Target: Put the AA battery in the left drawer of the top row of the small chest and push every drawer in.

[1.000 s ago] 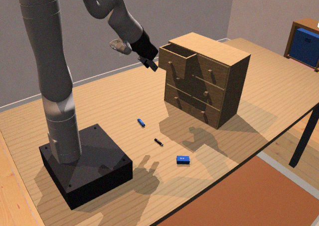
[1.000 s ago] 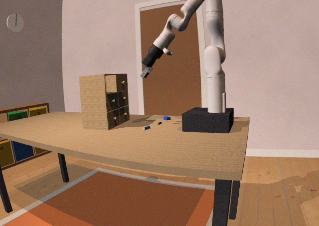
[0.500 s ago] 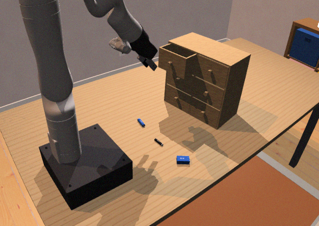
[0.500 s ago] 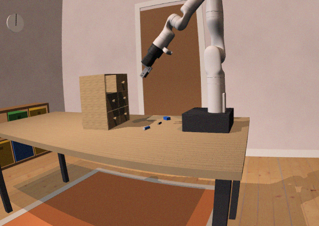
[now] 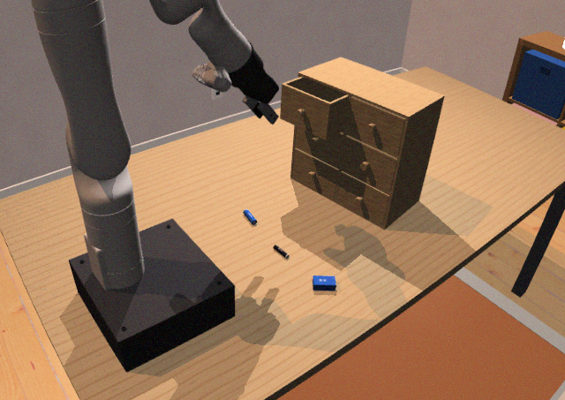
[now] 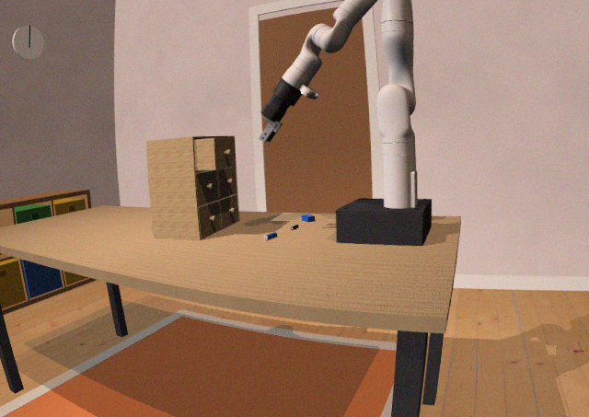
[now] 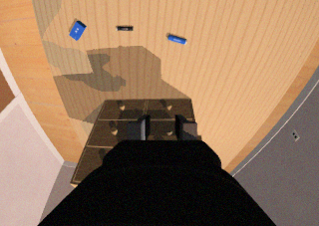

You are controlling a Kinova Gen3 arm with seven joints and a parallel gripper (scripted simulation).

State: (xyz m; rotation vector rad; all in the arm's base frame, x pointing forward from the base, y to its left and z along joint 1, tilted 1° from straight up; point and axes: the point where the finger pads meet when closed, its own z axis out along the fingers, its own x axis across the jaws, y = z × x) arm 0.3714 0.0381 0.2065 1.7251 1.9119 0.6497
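Note:
The small wooden chest stands on the table, and its top-row left drawer is pulled partly out and looks empty; the other drawers are in. A blue cylindrical battery lies on the table in front of the chest, and a thinner black battery lies a little nearer the edge. My gripper hangs in the air just left of the open drawer's front, at about its height, open and empty. In the wrist view the fingers point down at the table, with the blue battery and the black battery far below.
A small blue block lies near the table's front edge, past the black battery. The arm's black base stands at the left. In the exterior view the chest and my gripper are apart.

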